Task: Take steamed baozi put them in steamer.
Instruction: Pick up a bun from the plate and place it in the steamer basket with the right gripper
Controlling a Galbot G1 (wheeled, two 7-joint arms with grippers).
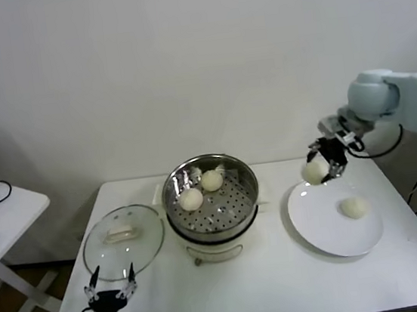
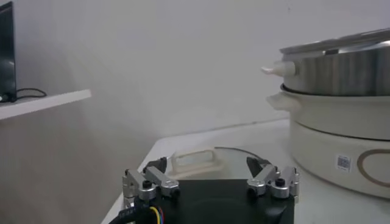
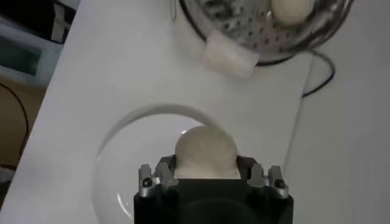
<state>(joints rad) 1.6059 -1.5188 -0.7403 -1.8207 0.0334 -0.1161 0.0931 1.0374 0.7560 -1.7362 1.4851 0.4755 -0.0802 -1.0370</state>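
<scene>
Pinched between the jaws of the right gripper [image 1: 321, 166]: one steamed baozi [image 1: 316, 171], round and cream-white, lifted clear above the far left rim of the white plate [image 1: 316, 223]. Seen from the right wrist, same bun [image 3: 205, 153] bulging out between the fingers [image 3: 153, 181], plate directly underneath. Right arm reaching in from the right side, elbow high, wrist bent downward toward the table [image 1: 285, 283].

Second bun [image 1: 353, 207] lying on the plate, right of the held one and apart from it. Two more buns [image 1: 191, 199] and [image 1: 211, 180] resting just beside each other on the perforated tray inside the steamer [image 1: 248, 197], shiny steel pot on a white base at the table's middle, to the left of the plate.

Left gripper [image 1: 111, 282] parked low at the near left edge of the table, fingers spread wide and holding nothing, pointing toward the glass lid [image 1: 102, 253] that lies flat just ahead of it, cream handle up. From the left wrist, spread fingertips [image 2: 271, 179] in the foreground, lid handle beyond, steamer [image 2: 341, 128] rising to one side.

Small side table [image 1: 5, 207] with cables and a dark device at far left.
</scene>
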